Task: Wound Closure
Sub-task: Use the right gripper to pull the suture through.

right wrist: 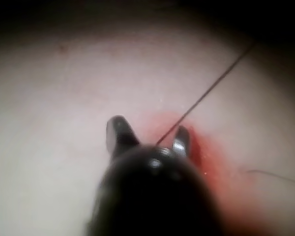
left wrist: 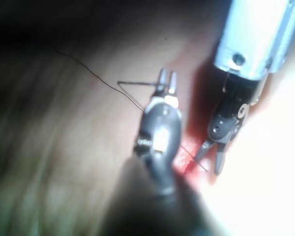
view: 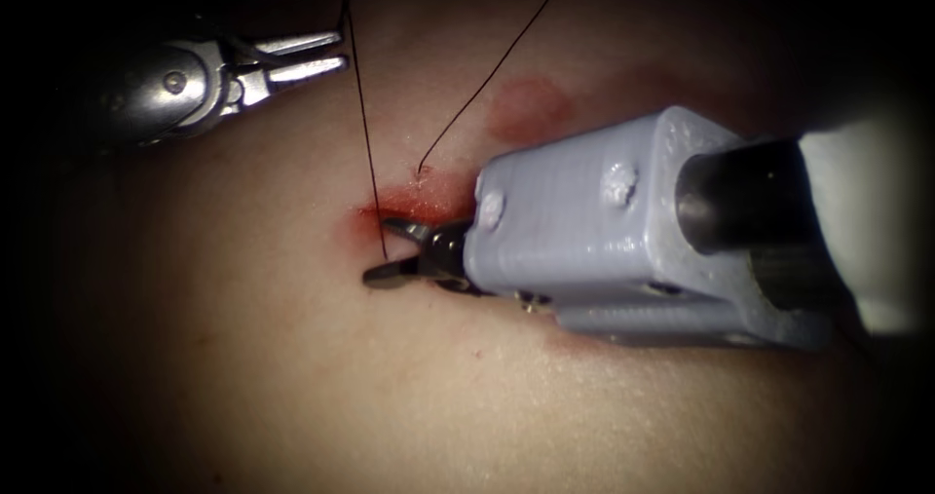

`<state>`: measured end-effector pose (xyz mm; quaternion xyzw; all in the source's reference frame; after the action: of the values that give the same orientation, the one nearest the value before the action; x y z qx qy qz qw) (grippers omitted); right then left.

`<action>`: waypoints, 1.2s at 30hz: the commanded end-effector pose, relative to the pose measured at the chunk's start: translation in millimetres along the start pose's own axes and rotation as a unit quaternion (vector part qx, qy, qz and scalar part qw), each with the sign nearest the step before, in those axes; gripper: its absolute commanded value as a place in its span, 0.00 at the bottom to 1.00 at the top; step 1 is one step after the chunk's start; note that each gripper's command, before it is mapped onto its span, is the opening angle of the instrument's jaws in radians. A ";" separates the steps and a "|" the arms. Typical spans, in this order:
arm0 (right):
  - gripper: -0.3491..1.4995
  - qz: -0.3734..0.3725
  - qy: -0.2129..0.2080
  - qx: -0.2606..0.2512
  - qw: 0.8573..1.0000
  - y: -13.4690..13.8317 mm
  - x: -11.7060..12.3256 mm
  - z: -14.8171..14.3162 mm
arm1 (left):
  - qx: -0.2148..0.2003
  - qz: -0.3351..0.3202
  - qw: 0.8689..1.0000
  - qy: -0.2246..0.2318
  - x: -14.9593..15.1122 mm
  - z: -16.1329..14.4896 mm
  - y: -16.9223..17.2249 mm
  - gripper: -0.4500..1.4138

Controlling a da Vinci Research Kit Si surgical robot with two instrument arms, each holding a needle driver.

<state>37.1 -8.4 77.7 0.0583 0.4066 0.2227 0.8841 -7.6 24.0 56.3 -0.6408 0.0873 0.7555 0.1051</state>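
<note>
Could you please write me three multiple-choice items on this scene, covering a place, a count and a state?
1. Where is the right tool's tip?
A. At the cut
B. Beside the left tool
C. Far below the cut

2. How many thread strands run up from the cut?
A. One
B. Two
C. Four

3. The right tool's jaws are:
A. Shut on tissue
B. Shut on a needle
C. Open

Key:
1 A: the right tool sits at the cut, far from the left tool.
2 B: two strands of thread rise in the endoscope view.
3 C: its jaws are spread, one strand between them, gripping nothing.
</note>
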 end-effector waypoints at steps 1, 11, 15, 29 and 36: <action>0.90 0.002 -0.001 -0.001 1.000 0.0 -0.8 1.1 | -0.001 0.000 1.000 0.001 -0.5 0.6 0.0 0.05; 0.85 0.010 -0.007 -0.008 1.000 -0.5 -0.8 2.7 | -0.001 0.000 1.000 0.001 -0.5 0.6 0.0 0.05; 0.74 0.012 -0.007 0.003 1.000 -0.7 -0.9 2.7 | -0.001 0.000 1.000 0.001 -0.5 0.6 0.0 0.05; 0.00 0.033 -0.028 0.056 0.998 -1.3 -0.4 0.1 | -0.001 0.000 1.000 0.001 -0.6 0.6 0.0 0.05; 0.00 0.052 -0.037 0.074 0.995 -3.9 2.5 -3.9 | -0.002 0.000 1.000 0.002 -0.5 0.6 0.0 0.05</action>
<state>36.2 -10.4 72.0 0.1512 0.3829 0.2394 0.8793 -7.5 24.1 56.3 -0.6417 0.0864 0.7548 0.1045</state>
